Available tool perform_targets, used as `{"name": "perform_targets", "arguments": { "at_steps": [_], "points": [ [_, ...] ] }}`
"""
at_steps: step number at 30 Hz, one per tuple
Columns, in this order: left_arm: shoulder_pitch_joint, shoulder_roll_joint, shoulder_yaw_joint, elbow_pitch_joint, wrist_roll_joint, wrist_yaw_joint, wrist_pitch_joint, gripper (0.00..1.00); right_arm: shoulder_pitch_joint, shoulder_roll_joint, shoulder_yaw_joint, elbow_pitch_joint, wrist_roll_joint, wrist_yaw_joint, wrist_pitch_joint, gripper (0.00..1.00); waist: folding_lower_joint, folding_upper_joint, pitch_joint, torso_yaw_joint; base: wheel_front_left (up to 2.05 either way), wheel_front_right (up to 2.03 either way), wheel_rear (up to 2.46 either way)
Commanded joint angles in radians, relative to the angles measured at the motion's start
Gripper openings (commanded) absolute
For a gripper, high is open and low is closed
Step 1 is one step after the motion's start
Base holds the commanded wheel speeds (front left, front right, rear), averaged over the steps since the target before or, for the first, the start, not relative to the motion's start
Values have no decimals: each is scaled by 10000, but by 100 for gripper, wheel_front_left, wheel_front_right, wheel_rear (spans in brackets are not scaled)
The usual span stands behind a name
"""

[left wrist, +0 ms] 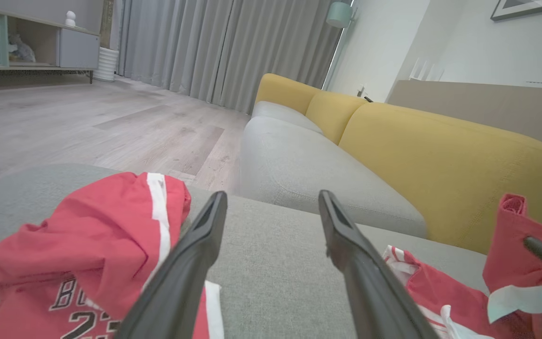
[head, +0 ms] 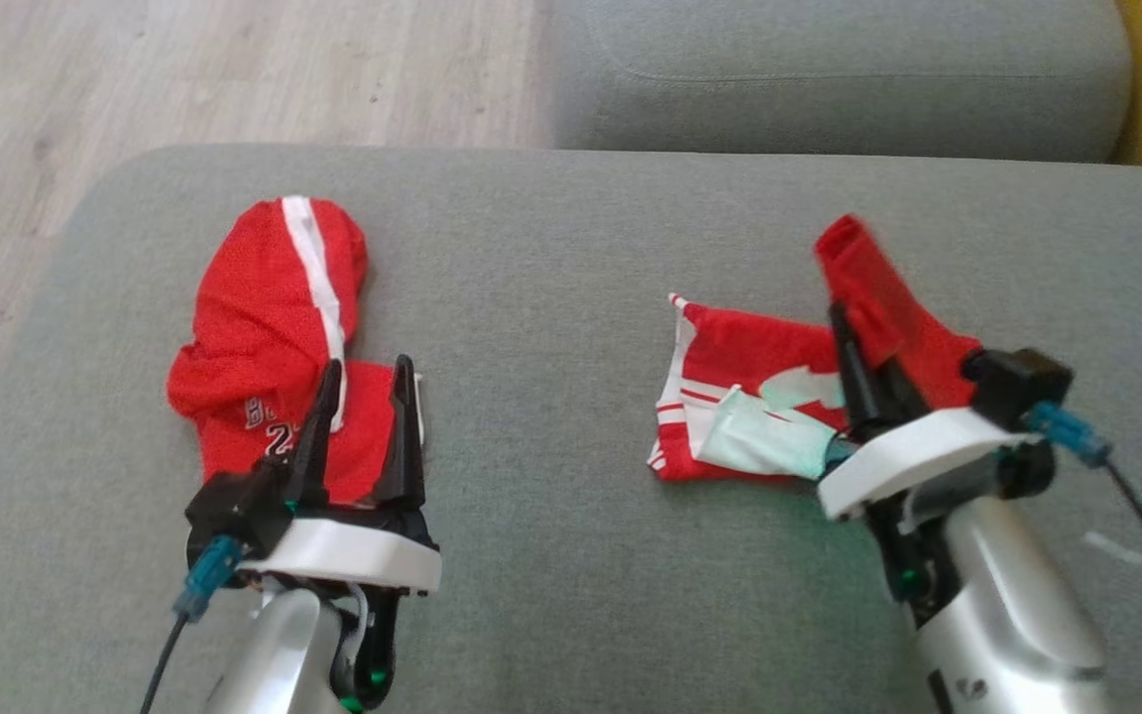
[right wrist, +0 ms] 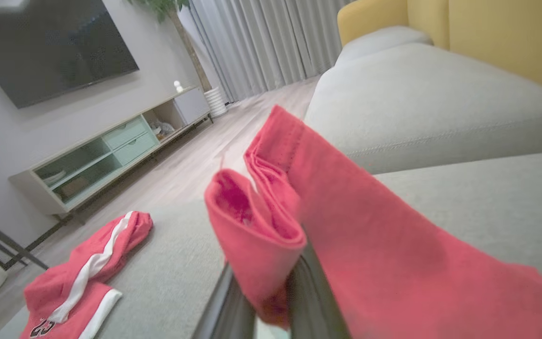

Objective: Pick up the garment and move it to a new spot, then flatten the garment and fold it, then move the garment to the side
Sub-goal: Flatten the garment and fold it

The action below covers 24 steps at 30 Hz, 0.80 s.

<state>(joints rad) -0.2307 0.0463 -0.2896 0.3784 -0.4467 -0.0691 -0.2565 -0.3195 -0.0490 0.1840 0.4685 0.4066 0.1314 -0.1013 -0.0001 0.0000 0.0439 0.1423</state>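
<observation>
garment (head: 759, 382): red fabric, white striped trim along its left edge, pale mint patch (head: 759, 441) near its near edge. Crumpled, not flat. It's on the right half of the grey cushion (head: 571, 218). Most of it lies on the surface, with 1 red flap pulled up and leaning away to the left. Right wrist view: that flap is a doubled-over hem with a stitch line, curled into a roll at its top

right gripper (head: 851, 342): jaws clenched on the red flap. Cloth is pinched between the 2 dark fingers and drapes over the right one. The rest of the garment trails from the grip down to the cushion

left gripper (head: 368, 365): jaws fully released, nothing between them. Left wrist view shows bare grey cushion in the gap between its 2 fingers (left wrist: 191, 263). It sits at the near-right edge of a 2nd piece, red shorts (head: 264, 307) with a white side stripe and a "23" print, bunched on the left half of the same cushion. Its left finger overlaps the shorts in both views, can't tell if it touches

the 2 red pieces are well apart, bare cushion between them. Another grey seat (head: 829, 79) lies beyond, with a yellow backrest (left wrist: 440, 155) behind it and wood floor (head: 234, 69) at far left
</observation>
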Motion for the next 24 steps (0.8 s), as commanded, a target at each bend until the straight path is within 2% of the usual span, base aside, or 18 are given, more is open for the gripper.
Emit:
{"name": "perform_targets", "arguments": {
  "at_steps": [1, 12, 17, 18, 19, 24],
  "points": [
    [-406, 40, 251, -285, 35, 55, -53, 100, -454, -13, 355, -190, 143, -7, -169, 0, 1, 0, 51, 116, 0, 0, 0],
    [-742, 39, -26, -355, -261, 74, -53, 100, -1181, -13, 1965, 1752, 602, -7, -1070, 0, 1, 0, 537, 625, 0, 0, 0],
    [-830, 42, -46, -317, -182, 67, -53, 100, -1561, -13, 2413, 2645, 318, -7, -1245, 0, 1, 0, 775, 776, 0, 0, 0],
    [-848, 42, -27, -310, -184, 60, -53, 100, -1608, -13, 2437, 2816, 252, -7, -1265, 5, 1, 0, 803, 798, 0, 0, 0],
    [-860, 42, -4, -301, -190, 61, -53, 100, -1639, -13, 2518, 2989, 177, -7, -1238, 99, 1, 0, 822, 819, 0, 0, 0],
    [-833, 41, 32, -267, -191, 47, -53, 100, -1620, -13, 3681, 2603, 720, -7, -1229, 100, 1, 0, 773, 835, 0, 0, 0]
  ]
}}
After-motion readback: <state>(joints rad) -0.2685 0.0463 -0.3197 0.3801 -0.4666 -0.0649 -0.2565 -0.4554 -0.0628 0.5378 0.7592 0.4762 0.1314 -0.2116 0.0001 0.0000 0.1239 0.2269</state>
